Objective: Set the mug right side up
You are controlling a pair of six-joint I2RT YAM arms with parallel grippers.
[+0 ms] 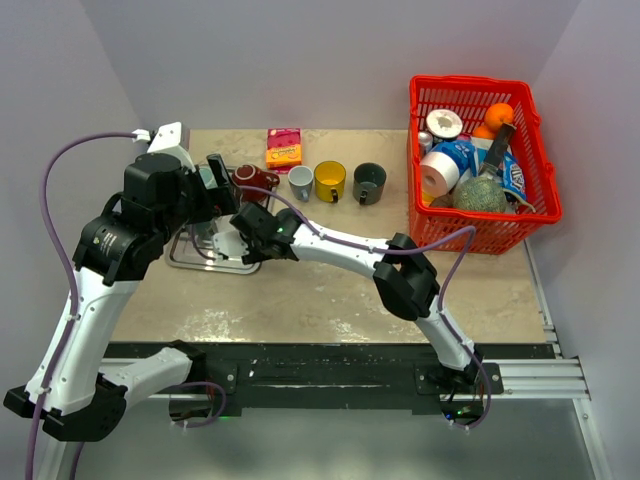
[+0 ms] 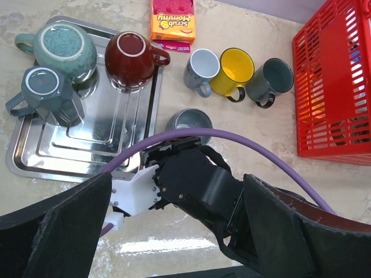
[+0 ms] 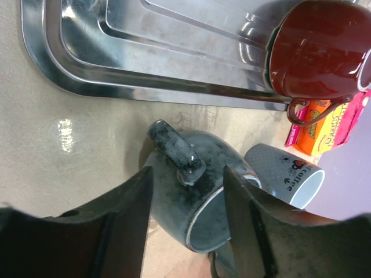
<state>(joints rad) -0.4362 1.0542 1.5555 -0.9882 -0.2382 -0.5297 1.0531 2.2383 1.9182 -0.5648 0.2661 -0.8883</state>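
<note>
A dark blue-grey mug [image 3: 191, 197] sits between the fingers of my right gripper [image 3: 188, 174], just off the right edge of the steel tray [image 3: 145, 52]. It stands upright, with the handle towards the camera and the open mouth showing. The fingers are opening. In the left wrist view its mouth [image 2: 188, 120] faces up, partly hidden behind the right gripper [image 2: 191, 179]. In the top view the right gripper [image 1: 245, 228] hides it. My left gripper [image 2: 177, 231] is open and empty, above the right gripper and the tray's right side [image 1: 222, 185].
On the tray [image 2: 87, 150] stand three upside-down mugs: teal [image 2: 61, 49], grey-blue [image 2: 43, 87] and red [image 2: 130, 58]. A white mug [image 2: 200, 66], a yellow mug [image 2: 232, 69] and a dark grey mug [image 2: 269, 81] stand in a row. A sponge box [image 2: 173, 20] lies behind them. A red basket [image 1: 470, 82] stands at the right.
</note>
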